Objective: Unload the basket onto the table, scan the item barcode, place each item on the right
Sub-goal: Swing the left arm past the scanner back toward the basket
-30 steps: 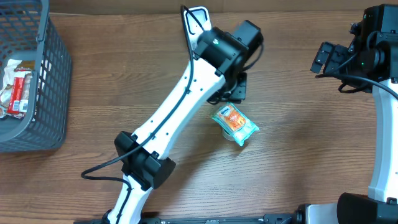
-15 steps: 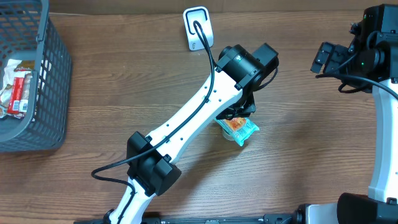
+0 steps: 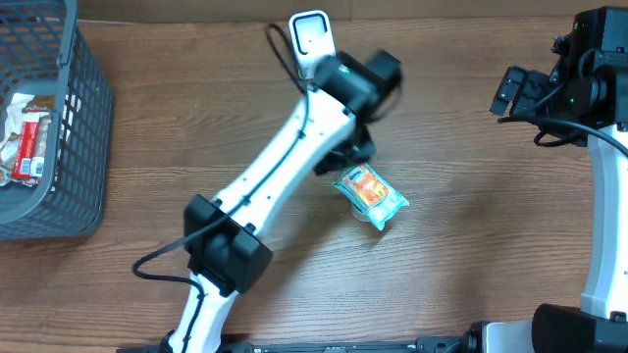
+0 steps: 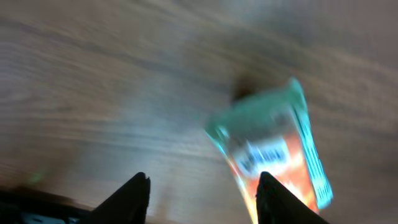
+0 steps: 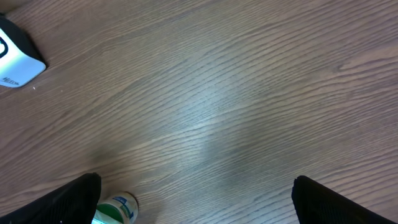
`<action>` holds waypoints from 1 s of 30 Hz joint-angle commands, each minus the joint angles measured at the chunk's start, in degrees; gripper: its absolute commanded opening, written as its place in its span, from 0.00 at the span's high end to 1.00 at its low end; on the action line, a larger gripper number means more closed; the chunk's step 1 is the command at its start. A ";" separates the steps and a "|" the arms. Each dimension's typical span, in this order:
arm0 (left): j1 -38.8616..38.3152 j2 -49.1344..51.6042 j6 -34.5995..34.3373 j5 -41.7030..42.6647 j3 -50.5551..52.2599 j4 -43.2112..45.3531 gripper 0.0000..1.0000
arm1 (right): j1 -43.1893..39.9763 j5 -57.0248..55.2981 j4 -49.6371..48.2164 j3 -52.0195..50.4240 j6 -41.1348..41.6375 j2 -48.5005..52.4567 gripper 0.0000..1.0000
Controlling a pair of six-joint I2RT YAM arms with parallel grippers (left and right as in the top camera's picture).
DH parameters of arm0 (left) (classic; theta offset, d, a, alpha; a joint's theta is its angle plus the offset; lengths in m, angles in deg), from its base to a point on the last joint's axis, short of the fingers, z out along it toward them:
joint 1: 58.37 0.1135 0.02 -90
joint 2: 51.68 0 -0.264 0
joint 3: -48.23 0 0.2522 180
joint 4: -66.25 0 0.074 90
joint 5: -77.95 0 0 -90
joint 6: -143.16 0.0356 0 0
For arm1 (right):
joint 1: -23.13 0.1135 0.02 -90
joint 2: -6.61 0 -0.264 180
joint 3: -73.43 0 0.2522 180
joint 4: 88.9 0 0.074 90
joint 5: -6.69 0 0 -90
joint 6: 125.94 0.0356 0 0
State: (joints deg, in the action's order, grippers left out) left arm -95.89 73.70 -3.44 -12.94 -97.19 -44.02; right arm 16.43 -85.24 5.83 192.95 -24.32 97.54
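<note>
The item is a teal and orange snack packet [image 3: 371, 196] lying on a small round white container on the wooden table, with nothing holding it. My left gripper [image 3: 355, 149] hovers just beyond its far-left corner. In the blurred left wrist view the packet [image 4: 280, 149] lies under my right fingertip [image 4: 273, 199], and the left gripper [image 4: 202, 186] is open with bare wood between its tips. A white barcode scanner [image 3: 310, 34] stands at the table's far edge. My right gripper [image 3: 512, 90] waits far right, open wide [image 5: 199, 202] over bare wood. No barcode can be made out.
A grey mesh basket [image 3: 74, 147] at the left edge holds several wrapped packets. The scanner [image 5: 15, 59] shows at the right wrist view's top left. A green and white object [image 5: 115, 210], perhaps the packet's end, sits beside my left fingertip [image 5: 74, 199].
My left arm swung out over the packet, then back a little to the left. Its jaws have spread a little. The packet stays on the container. The right arm has not moved.
</note>
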 commanded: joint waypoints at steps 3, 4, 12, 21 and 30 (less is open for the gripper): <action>10.08 -4.66 12.37 -0.98 -0.61 -0.31 0.37 | -0.07 -0.57 -0.31 1.03 0.15 -0.13 0.00; 11.37 -4.66 15.04 -1.11 -0.61 -0.31 0.33 | -0.07 -0.57 -0.31 1.03 0.15 -0.13 0.00; 21.05 -4.66 16.72 -3.63 -0.61 -0.31 0.00 | -0.07 -0.57 -0.31 1.03 0.15 -0.13 0.00; 28.65 -4.63 23.93 -10.25 -0.57 -0.13 0.00 | -0.07 -0.57 -0.31 1.03 0.15 -0.13 0.00; 35.87 -4.63 28.33 -12.20 -0.22 -0.31 0.00 | -0.07 -0.57 -0.31 1.03 0.17 -0.13 0.00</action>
State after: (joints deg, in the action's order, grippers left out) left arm -61.46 70.89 21.93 -23.54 -97.19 -44.15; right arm 16.41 -85.24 5.83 192.95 -24.32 97.54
